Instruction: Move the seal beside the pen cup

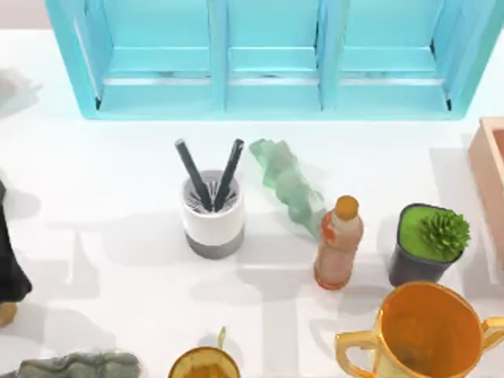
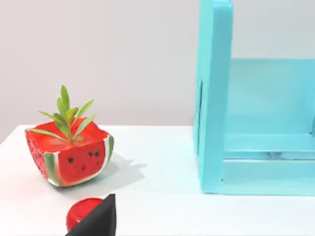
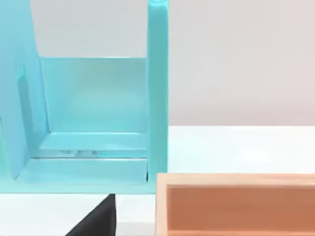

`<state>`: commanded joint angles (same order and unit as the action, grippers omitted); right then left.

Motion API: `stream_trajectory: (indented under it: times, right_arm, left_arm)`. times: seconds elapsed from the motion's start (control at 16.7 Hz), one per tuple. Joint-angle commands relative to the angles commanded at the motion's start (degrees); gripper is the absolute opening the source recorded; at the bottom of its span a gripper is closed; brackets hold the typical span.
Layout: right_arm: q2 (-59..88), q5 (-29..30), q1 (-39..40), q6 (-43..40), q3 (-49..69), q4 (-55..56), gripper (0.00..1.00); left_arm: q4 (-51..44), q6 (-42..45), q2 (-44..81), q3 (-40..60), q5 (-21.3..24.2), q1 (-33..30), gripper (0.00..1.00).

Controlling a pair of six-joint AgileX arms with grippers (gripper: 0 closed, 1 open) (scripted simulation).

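Note:
The pen cup (image 1: 213,214), white with a grey base band and two black pens, stands mid-table in front of the blue shelf. I cannot tell which thing is the seal. A pale green wavy piece (image 1: 287,185) lies just right of the cup, and a grey-green carved lump (image 1: 79,366) lies at the front left edge. A low red round thing (image 2: 81,214) sits close before my left gripper (image 2: 98,222), a black part of which shows in the left wrist view. My left arm (image 1: 8,260) is parked at the table's left edge. A black part of my right gripper (image 3: 98,217) shows in the right wrist view.
A blue three-bay shelf (image 1: 268,55) spans the back. Right of the cup stand an orange bottle (image 1: 339,244), a potted succulent (image 1: 429,244), a large orange two-handled cup (image 1: 425,331) and a wooden box (image 1: 488,173). A yellow round thing (image 1: 203,364) sits at the front. A watermelon planter (image 2: 69,150) stands far left.

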<state>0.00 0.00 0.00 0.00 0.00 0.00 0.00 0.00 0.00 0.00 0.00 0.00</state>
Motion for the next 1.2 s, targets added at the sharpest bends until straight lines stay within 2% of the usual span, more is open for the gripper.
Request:
stream_trajectory:
  times: [0.24,0.48,0.66,1.2]
  right_arm:
    - [0.0,0.0,0.0,0.0,0.0,0.0,1.0]
    - [0.0,0.0,0.0,0.0,0.0,0.0,1.0]
    - [0.0,0.0,0.0,0.0,0.0,0.0,1.0]
    - [0.0,0.0,0.0,0.0,0.0,0.0,1.0]
  left_arm:
    - [-1.52,0.24,1.73,1.73,-0.05,0.26,1.0]
    - [-9.93,1.62,12.46,12.42,-0.08,1.48,1.0]
    - [-19.68,3.17,26.81,26.4,-0.01,2.77,1.0]
    - [-55.83,8.53,82.79,74.53,0.13,7.41,1.0]
